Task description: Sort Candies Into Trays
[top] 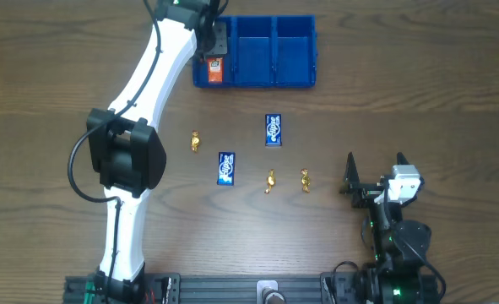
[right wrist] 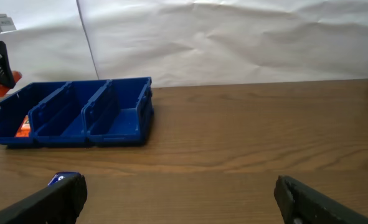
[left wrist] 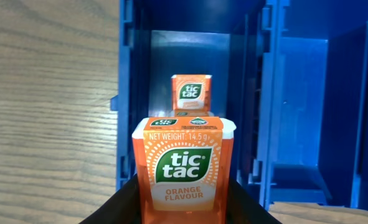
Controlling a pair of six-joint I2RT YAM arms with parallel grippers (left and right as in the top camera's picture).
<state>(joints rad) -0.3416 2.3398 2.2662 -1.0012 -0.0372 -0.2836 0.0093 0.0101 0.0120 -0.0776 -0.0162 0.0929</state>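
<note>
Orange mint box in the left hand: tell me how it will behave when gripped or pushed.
The orange mint box looks like hard, glossy plastic: probably stiff, but perhaps slippery in the left hand. It is small, so likely light. Flat sides suggest sliding, not rolling.

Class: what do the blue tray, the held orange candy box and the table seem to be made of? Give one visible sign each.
The blue tray: likely moulded plastic, smooth, slight sheen, thin even walls. The orange candy box: probably hard plastic, glossy printed label, whitish top edge. The table: wood or wood-look laminate, matt, grain lines visible.
</note>
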